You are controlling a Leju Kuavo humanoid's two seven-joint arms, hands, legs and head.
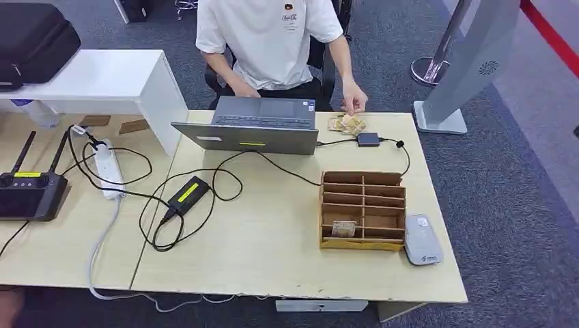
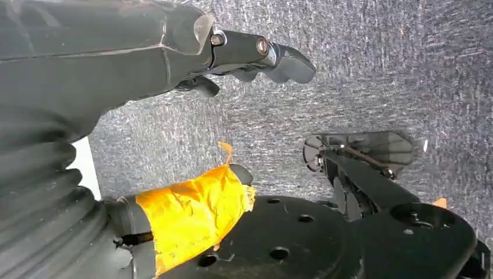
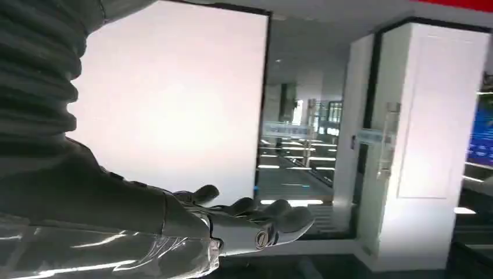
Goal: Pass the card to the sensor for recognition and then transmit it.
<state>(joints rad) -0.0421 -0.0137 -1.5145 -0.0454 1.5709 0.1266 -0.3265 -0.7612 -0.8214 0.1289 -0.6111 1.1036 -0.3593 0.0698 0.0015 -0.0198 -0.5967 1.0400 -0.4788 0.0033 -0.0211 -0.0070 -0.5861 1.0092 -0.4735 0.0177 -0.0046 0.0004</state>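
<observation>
Card (image 1: 344, 229) in wooden organizer (image 1: 362, 210); right hand (image 3: 250, 224) empty, raised.

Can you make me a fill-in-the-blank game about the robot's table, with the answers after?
1. The card sits inside the wooden ____.
2. The grey sensor lies on the table just to the ____ of the wooden organizer in the head view.
3. The person sits behind the open ____.
4. The left hand and the right hand both hold ____.

Missing words: organizer; right; laptop; nothing
</observation>
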